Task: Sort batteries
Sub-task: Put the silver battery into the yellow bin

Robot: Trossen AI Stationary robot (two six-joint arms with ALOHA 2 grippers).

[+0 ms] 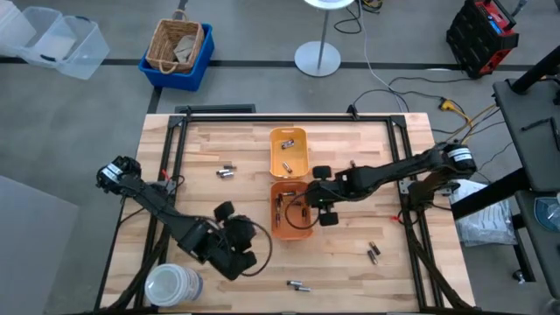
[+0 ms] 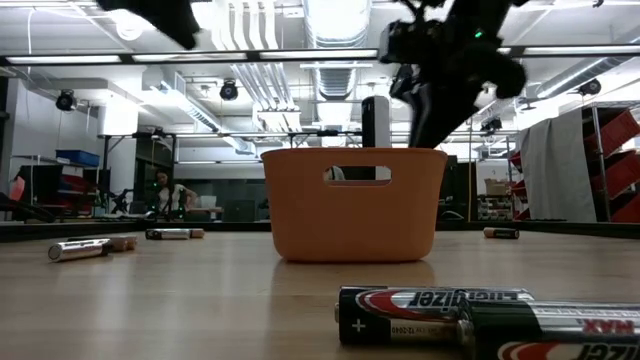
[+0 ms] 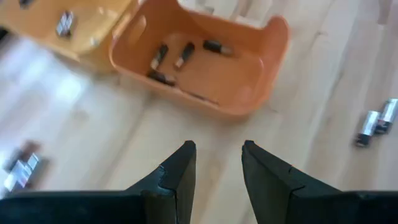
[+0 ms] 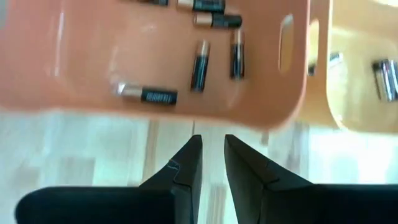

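An orange tray (image 1: 290, 208) stands mid-table with several batteries (image 4: 199, 65) lying on its floor. The yellow-orange tray (image 1: 288, 150) stands just beyond it toward the far edge, and it also holds batteries (image 4: 385, 78). Loose batteries lie on the table at the far left (image 1: 226, 171), near right (image 1: 374, 253) and near edge (image 1: 298, 285). My right gripper (image 4: 212, 149) hovers at the orange tray's right rim, open a narrow gap, nothing between its fingers. My left gripper (image 3: 217, 155) hangs open over bare wood left of that tray, holding nothing.
A white round tub (image 1: 171, 284) sits at the table's near left corner, close to my left arm. A black frame (image 1: 289, 116) runs around the table's edges. Bare wood lies between the trays and the loose batteries.
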